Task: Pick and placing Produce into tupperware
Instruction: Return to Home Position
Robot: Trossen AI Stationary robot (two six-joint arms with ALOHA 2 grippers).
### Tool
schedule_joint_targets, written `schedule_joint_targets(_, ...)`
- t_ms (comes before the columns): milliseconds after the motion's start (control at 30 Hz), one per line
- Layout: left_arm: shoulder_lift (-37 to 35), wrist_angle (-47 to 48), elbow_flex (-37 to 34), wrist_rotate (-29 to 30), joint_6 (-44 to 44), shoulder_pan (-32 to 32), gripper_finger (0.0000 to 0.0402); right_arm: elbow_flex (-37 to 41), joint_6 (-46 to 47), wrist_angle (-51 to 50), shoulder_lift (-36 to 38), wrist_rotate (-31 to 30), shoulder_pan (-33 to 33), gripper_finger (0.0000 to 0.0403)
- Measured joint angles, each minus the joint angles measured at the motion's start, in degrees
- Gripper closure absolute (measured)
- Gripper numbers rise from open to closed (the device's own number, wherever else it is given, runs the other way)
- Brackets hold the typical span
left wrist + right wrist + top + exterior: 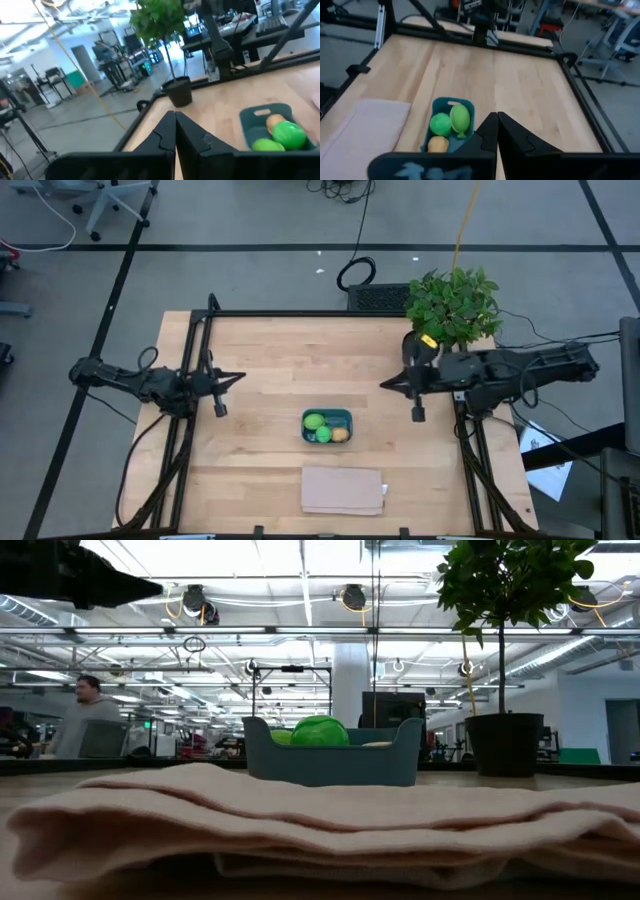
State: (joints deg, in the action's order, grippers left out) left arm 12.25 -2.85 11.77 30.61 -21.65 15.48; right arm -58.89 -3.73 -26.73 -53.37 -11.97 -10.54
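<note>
- While it carries nothing, the left gripper (238,377) hangs over the left part of the table (270,350), well apart from the container. Its wrist view shows the two fingers pressed together, tips pointing towards the middle of the table.
- Near the table's middle, towards the front edge, stands the tupperware (345,415), upright and flat on the wood. Neither gripper touches it.
- Inside it lie all three pieces of produce: the lime-green piece (314,421) in the far left corner, the bright green ball (323,435) just beside it on the near side, and the yellow-orange piece (340,435) to the right of the ball. In the low view the green pieces rise above the rim.
- Just in front of the tupperware, apart from it, lies the folded tan cloth (342,489), with nothing on it.
- Over the right part of the table hangs the right gripper (384,385), also well clear of the container. Its fingers are closed on each other and hold nothing.
- At the far right corner stands the potted plant (455,305), behind the right arm.
- Assessment: the picking and placing looks finished, since no produce shows loose on the table in any view. By my judgement, all that is left is for both arms to settle at their rest positions.
</note>
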Motion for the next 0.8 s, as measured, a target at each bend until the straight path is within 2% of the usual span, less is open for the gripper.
schedule_joint_targets(100, 0.0, -1.97, 0.0, -2.09, -3.08, -0.16, 0.04, 5.2, -0.45, 3.97, 4.88, 0.69, 0.48, 0.0403)
schedule_joint_targets(233, 0.0, -1.53, 1.81, -10.58, -5.97, -1.94, 0.04, 11.07, -0.12, 8.98, 10.55, 4.55, 1.68, 0.0403)
schedule_joint_targets(333, -0.02, 1.16, 3.94, -15.48, -6.03, -3.96, 0.04, 14.27, 0.66, 11.05, 13.84, 5.08, 2.42, 0.0403)
schedule_joint_targets(600, -0.59, 5.63, 6.19, -18.23, -2.66, -10.56, 0.04, 20.27, 0.64, 12.94, 21.08, 6.74, 3.7, 0.0403)
schedule_joint_targets(800, -2.6, 7.92, 6.16, -19.77, 0.4, -16.48, 0.04, 26.67, 1.07, 18.78, 26.46, 7.83, 4.17, 0.0403)
